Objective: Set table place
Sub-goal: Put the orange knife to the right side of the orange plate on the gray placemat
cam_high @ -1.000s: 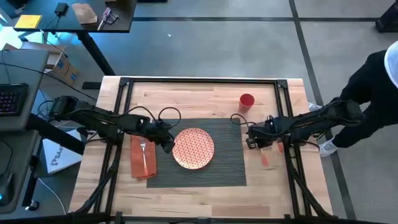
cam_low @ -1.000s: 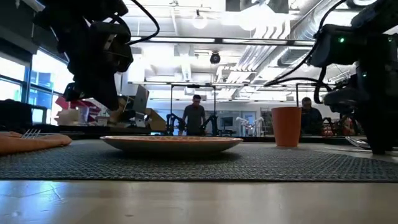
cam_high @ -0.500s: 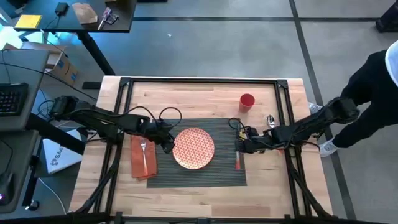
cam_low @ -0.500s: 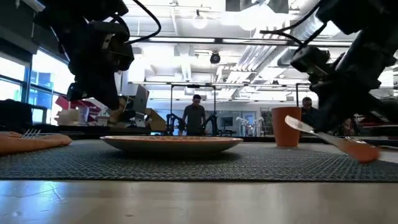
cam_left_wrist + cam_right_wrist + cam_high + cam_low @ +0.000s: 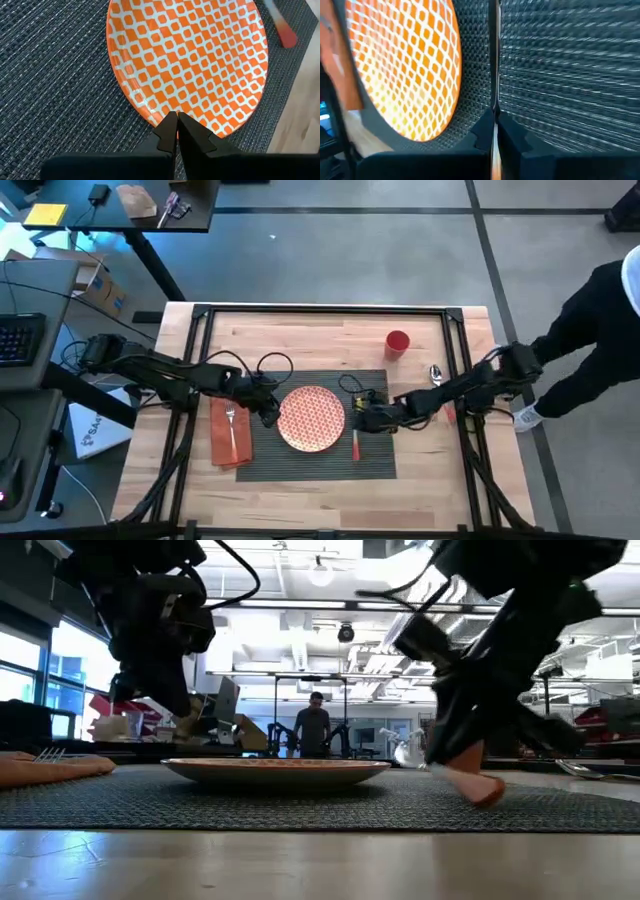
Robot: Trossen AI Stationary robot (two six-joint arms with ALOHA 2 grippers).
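Carried leftward, the orange-handled utensil (image 5: 355,446) (clamped in right end effector (image 5: 362,422)) now nears the plate (image 5: 311,419).

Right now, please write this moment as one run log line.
right gripper: shut on orange-handled utensil, over placemat beside plate | left gripper: shut, at plate rim

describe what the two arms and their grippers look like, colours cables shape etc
Both arms are dark, slim and jointed, with loose black cables looping beside them. The left gripper and the right gripper each end in two black, angular, wedge-shaped fingers tapering to points. No markings show on them.
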